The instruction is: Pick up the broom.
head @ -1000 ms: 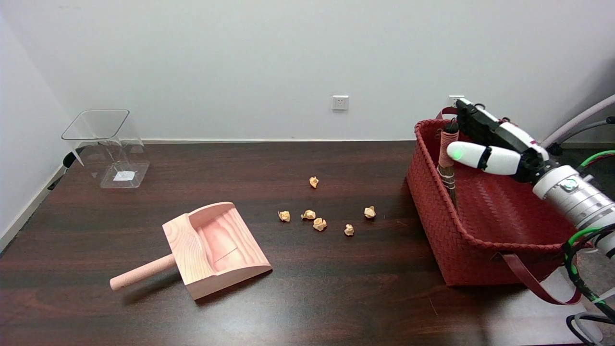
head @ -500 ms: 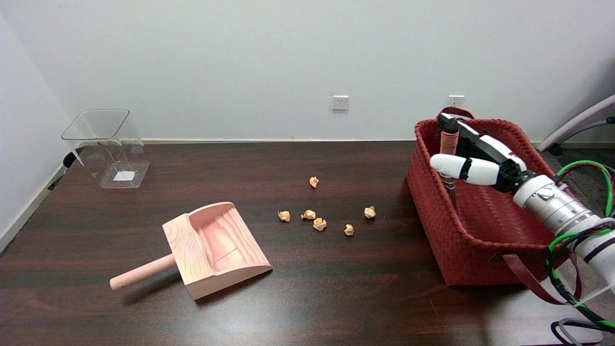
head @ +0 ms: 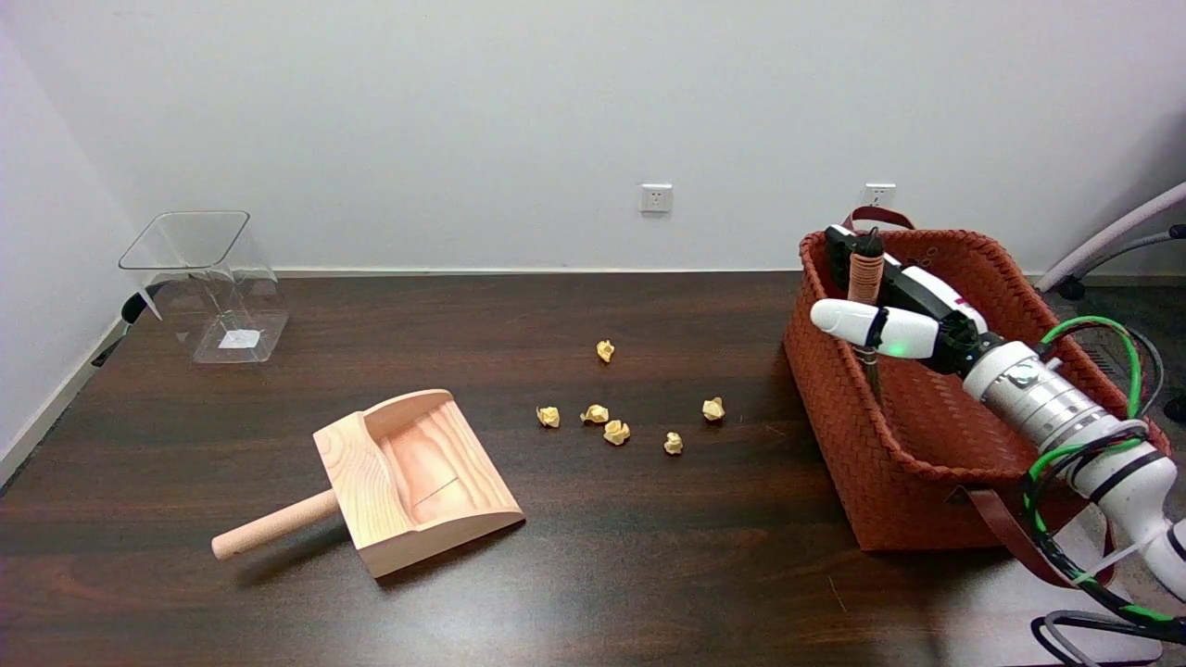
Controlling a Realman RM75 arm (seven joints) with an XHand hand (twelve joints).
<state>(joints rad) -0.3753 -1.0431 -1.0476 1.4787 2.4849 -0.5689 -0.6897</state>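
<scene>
We list: right hand (head: 894,310), black-and-white shells, green indicator light; ribbed silver wrist (head: 1042,398); white arm (head: 1135,496); green and black cables (head: 1093,445).

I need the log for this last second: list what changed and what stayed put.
The right hand dropped from above the basket's far rim and slid left, closing in around the broom handle with fingers behind it and thumb in front; a firm grip is not clear. The broom stays leaning in the red basket. Dustpan, paper scraps and clear bin unmoved.
</scene>
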